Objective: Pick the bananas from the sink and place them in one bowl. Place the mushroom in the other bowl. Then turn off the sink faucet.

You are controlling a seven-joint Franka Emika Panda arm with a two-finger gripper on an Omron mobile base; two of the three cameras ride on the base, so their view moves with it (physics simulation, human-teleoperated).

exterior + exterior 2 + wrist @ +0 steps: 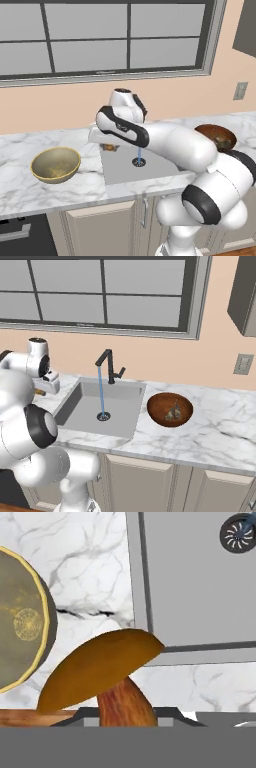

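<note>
The white arm reaches across the front of the sink (100, 406) toward its left side, forearm level and wrist bent so the hand (106, 146) hangs over the sink's left edge. The hand is closed down narrow on the mushroom (102, 669): in the hand view the orange-brown cap fills the middle, the stem running down between the finger tips. In the left base view a bit of orange-brown peeks out under the wrist.

Below the mushroom lies white marble worktop (90, 577), with the grey sink corner just to its right. The yellow-olive bowl (55, 164) sits on the worktop left of the sink, apart from the hand, its brassy inside facing up; its pale rim curves in at the left of the hand view.

Right of the sink stands the dark reddish-brown bowl (170, 409) with the bananas (173, 413) inside it, too small to count. The black faucet (109, 367) rises at the far rim of the sink, a thin blue stream (101, 391) falling to the round drain (103, 416). The arm's bulky elbow partly hides the reddish-brown bowl in the left base view.
</note>
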